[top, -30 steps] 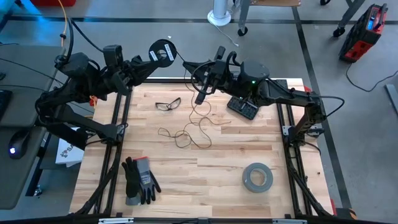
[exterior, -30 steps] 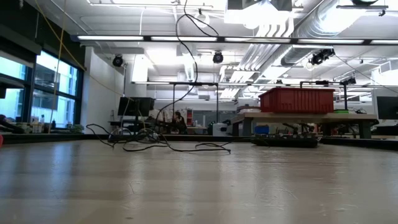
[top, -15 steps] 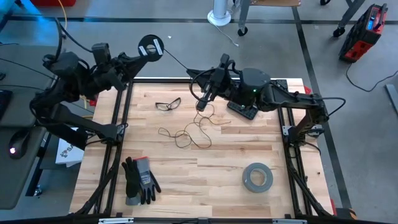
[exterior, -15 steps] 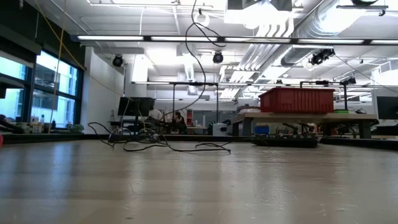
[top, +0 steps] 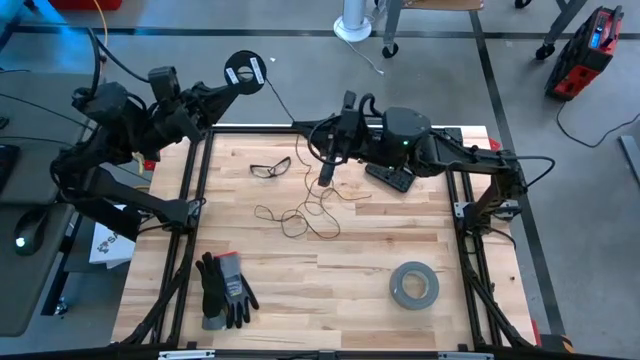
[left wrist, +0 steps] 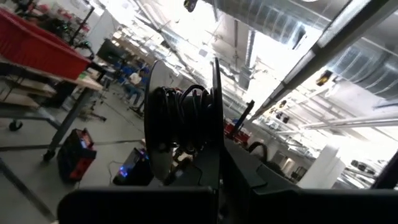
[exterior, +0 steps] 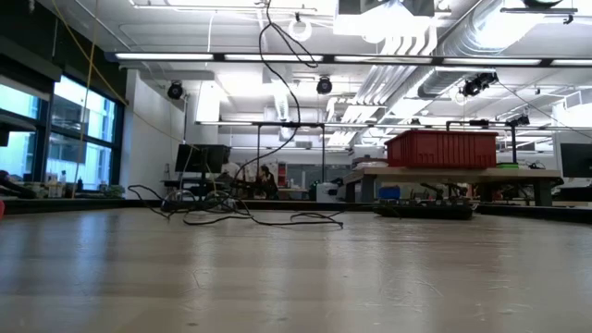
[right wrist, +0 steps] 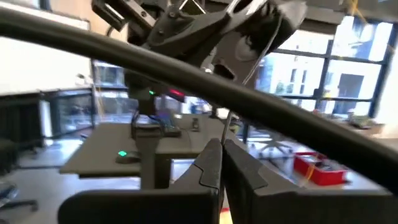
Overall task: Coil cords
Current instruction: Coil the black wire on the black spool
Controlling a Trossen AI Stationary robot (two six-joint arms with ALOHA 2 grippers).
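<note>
A small round black spool is up in the air beyond the table's far left corner, with my left gripper shut on it. Dark turns of cord are wound on it. From the spool the thin dark cord slants across to my right gripper, which is shut on it above the table's far middle. Below that gripper the cord drops to a loose tangle lying on the wood, also seen in the low view as the tangle. My left gripper pinches one thin flange of the spool at its edge between its two fingers. The spool is lifted clear, its axis lying across the fingers, beyond the table's far edge. My right gripper pinches the cord between its shut fingertips, pointing roughly level toward the table's left. The cord runs on from the tips toward the spool, and the rest hangs slack down to the tangle.
Safety glasses lie at the far left, black gloves at the near left, a grey tape roll at the near right. A black keypad device lies under my right arm. The middle near part of the table is bare wood.
My left arm has drawn back toward the table's left and turned, carrying the spool a little left and farther from the table. My right gripper has moved a little toward the table's near side, turning slightly. The hanging cord's loop has swung in the low view; the tangle has stayed put.
</note>
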